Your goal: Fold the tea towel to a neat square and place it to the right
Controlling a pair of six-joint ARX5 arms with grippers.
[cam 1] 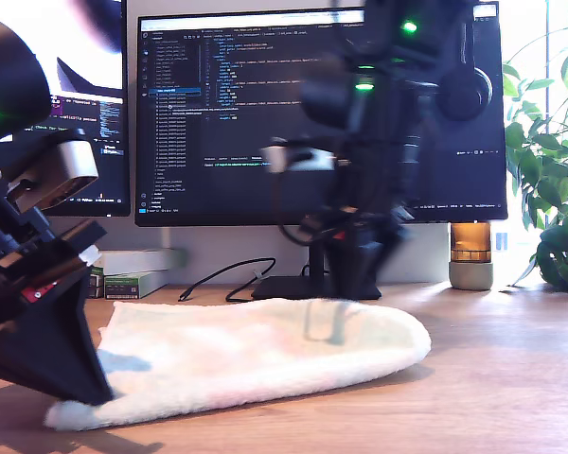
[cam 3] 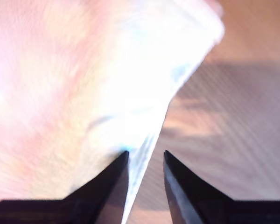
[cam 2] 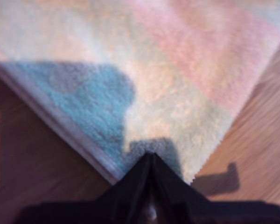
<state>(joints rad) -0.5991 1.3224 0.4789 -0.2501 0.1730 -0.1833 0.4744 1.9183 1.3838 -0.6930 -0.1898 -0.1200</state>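
Closest to the exterior camera, at the exterior view's left, my first gripper (cam 1: 85, 383) comes down onto the near corner of the tea towel (cam 1: 265, 355). Its wrist view shows the black fingers drawn together into one point (cam 2: 150, 163) right at that corner, where the towel's grey-lilac edge band meets the wood, so the jaws are together on the cloth's tip; I cannot tell for sure how much fabric sits between them. A blue-tinted shadow falls across the pile beside the tip.

Moving toward the exterior view's right, the tea towel lies flat on the wooden desk (cam 1: 511, 378), spread wide in front of the monitor (cam 1: 265, 104), fluffy and whitish with faint pink and mint tints. Its far edge on the exterior view's right is rounded and slightly raised.

Behind the towel, small boxes (cam 1: 137, 274) sit by the wall and a black cable (cam 1: 227, 274) loops toward the monitor's stand.

Further right, my second gripper (cam 3: 145, 158) belongs to the blurred black arm (cam 1: 369, 189) standing over the towel's back edge. In its wrist view the two dark fingertips are apart, with a bright fold of the towel (cam 3: 84, 93) running down between them and bare desk beside it. The jaws are not pressed together.

At the exterior view's far right stand an amber lamp (cam 1: 471, 255) and a leafy plant (cam 1: 549, 180).
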